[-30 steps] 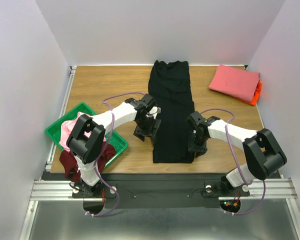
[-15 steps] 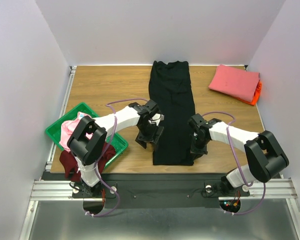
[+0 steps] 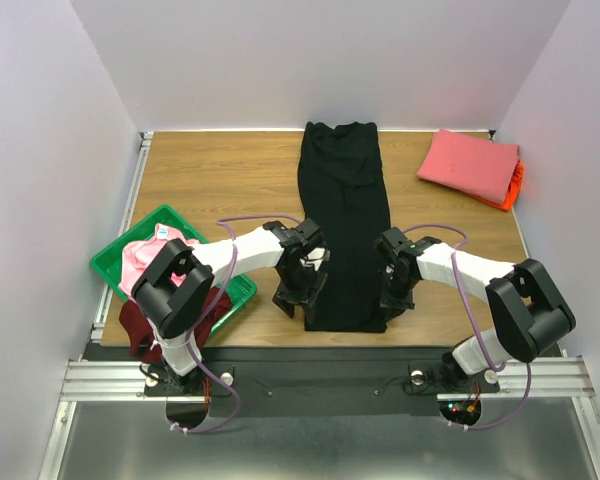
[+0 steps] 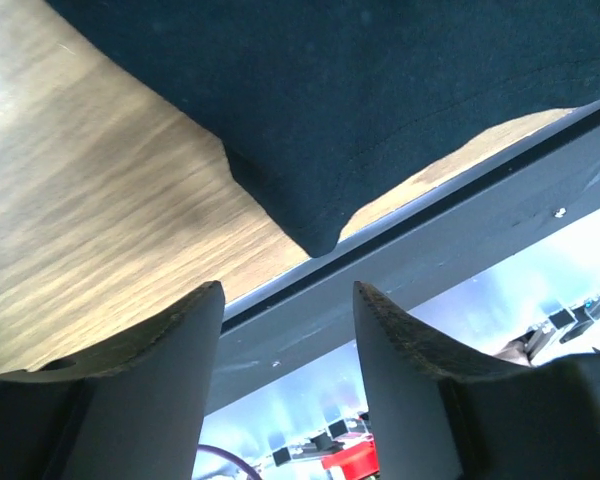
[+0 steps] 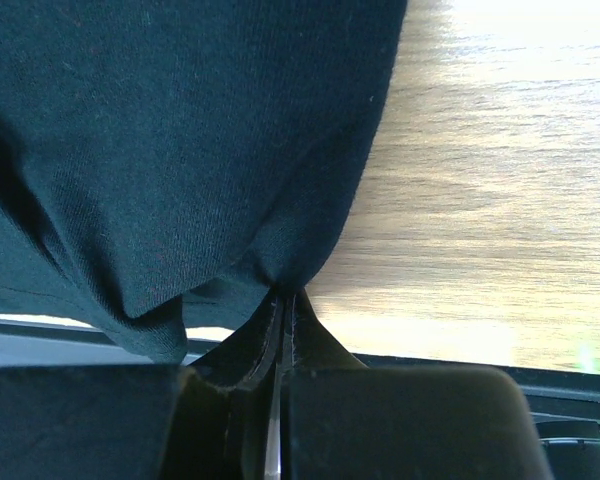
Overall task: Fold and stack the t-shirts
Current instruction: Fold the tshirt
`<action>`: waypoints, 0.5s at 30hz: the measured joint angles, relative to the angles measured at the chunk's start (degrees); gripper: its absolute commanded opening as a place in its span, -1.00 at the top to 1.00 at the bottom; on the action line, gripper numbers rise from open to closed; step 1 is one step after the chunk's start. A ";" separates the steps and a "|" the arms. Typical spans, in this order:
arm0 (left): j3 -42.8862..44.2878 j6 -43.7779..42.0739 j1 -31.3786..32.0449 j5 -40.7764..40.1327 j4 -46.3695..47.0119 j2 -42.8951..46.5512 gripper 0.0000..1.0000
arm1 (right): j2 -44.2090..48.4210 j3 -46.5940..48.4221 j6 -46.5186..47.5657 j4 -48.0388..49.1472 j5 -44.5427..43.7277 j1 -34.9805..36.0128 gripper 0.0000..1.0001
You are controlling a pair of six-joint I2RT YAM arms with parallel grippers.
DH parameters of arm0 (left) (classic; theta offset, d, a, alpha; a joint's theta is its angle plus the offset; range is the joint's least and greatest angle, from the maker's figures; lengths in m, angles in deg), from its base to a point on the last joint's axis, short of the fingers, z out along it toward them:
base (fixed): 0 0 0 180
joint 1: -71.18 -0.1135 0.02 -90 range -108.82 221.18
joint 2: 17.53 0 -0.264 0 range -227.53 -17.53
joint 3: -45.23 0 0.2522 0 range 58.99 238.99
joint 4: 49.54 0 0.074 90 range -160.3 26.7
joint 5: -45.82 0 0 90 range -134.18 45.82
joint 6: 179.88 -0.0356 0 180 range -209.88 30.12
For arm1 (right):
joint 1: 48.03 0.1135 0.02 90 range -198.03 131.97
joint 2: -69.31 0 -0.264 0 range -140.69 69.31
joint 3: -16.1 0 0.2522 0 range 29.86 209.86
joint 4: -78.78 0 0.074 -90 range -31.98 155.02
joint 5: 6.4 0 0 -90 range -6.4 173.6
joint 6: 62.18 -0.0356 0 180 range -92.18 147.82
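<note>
The black t-shirt [image 3: 345, 225] lies as a long narrow strip down the middle of the table. My left gripper [image 3: 302, 298] is open and empty beside its near left corner [image 4: 315, 225]; the fingers [image 4: 170, 340] hang over the table top, just behind its front edge. My right gripper [image 3: 393, 295] is shut on the shirt's right edge near the bottom hem, and the cloth [image 5: 210, 160] bunches above the closed jaws. A folded coral-pink t-shirt [image 3: 470, 164] lies on an orange one [image 3: 517, 183] at the far right. A light pink t-shirt [image 3: 140, 262] and a dark maroon one [image 3: 140, 322] sit at the tray.
A green plastic tray [image 3: 242, 285] sits at the near left of the wooden table [image 3: 210, 175]. White walls close in the left, back and right. The table's dark front rail [image 4: 450, 215] runs just below the shirt's hem.
My left gripper has slid down the shirt's left edge toward the near corner. The shirt's lower end is about as wide as before. My right gripper has barely moved.
</note>
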 measured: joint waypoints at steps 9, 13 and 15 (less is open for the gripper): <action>-2.84 2.97 0.70 0.22 4.55 0.07 -0.23 | -0.15 -0.13 -0.02 0.42 0.74 0.00 0.99; -2.91 4.24 0.72 0.26 7.04 -0.28 -0.26 | -0.07 -0.22 0.00 0.55 0.85 0.00 0.99; -2.95 4.79 0.79 0.24 8.15 -0.79 -0.26 | -0.07 -0.22 0.02 0.57 0.87 0.00 0.99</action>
